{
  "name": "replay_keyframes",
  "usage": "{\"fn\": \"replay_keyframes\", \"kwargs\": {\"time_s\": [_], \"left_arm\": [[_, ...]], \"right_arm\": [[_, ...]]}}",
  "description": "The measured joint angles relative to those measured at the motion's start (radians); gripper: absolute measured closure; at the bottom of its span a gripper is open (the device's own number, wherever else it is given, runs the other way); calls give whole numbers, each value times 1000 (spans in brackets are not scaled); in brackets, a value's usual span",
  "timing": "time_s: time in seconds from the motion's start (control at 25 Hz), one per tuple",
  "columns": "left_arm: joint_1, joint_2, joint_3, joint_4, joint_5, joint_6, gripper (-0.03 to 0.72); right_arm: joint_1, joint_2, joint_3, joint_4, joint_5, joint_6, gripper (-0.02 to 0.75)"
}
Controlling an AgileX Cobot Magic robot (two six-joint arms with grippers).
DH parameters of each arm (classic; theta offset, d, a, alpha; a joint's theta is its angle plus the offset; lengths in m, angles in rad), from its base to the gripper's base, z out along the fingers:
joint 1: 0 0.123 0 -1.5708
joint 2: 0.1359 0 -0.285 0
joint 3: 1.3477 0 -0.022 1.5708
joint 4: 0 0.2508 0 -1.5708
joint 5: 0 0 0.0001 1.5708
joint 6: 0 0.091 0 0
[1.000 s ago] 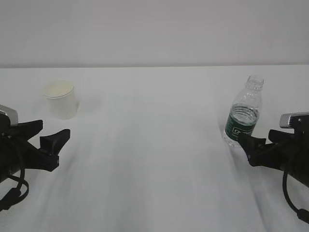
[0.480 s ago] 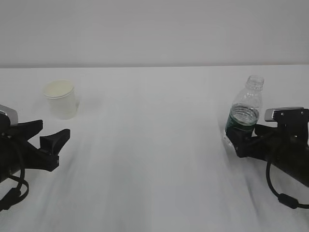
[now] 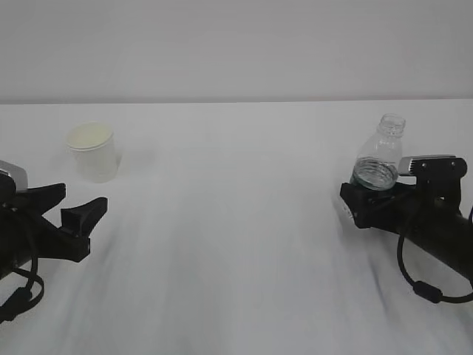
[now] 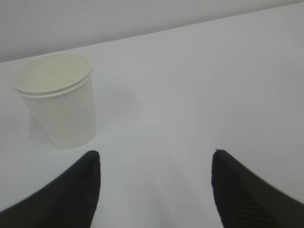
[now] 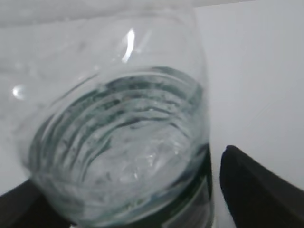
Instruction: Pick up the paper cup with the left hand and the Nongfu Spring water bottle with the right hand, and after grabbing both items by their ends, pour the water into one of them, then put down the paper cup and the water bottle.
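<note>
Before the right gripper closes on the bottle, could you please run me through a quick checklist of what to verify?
1. Water bottle stands upright, uncapped: ok.
2. Bottle sits between the right gripper's open fingers: ok, with a finger on either side in the wrist view.
3. Fingers touching the bottle: cannot tell.
4. Water inside the bottle: ok.
5. Paper cup upright: ok.
6. Left gripper open but short of the cup, which sits left of its line: not ok.
</note>
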Motion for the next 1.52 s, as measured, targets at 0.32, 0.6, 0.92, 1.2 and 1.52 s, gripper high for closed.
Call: {"fn": "replay_keyframes", "kwargs": {"time_s": [0.32,0.6,0.92,1.2,1.52], "left_arm": [[0,0,0,0,0,0,166],[0,6,0,0,-2,0,166],[0,6,0,0,-2,0,166],[0,6,0,0,-2,0,173],[0,6,0,0,-2,0,174]], "right_arm": [[0,21,-30,-6,-2,19,82],[0,31,-39,-9,-2,23,110],[0,33,-39,-9,-2,23,183],[0,33,-39,-9,-2,23,214],[0,33,-39,-17,-2,-22,249]]}}
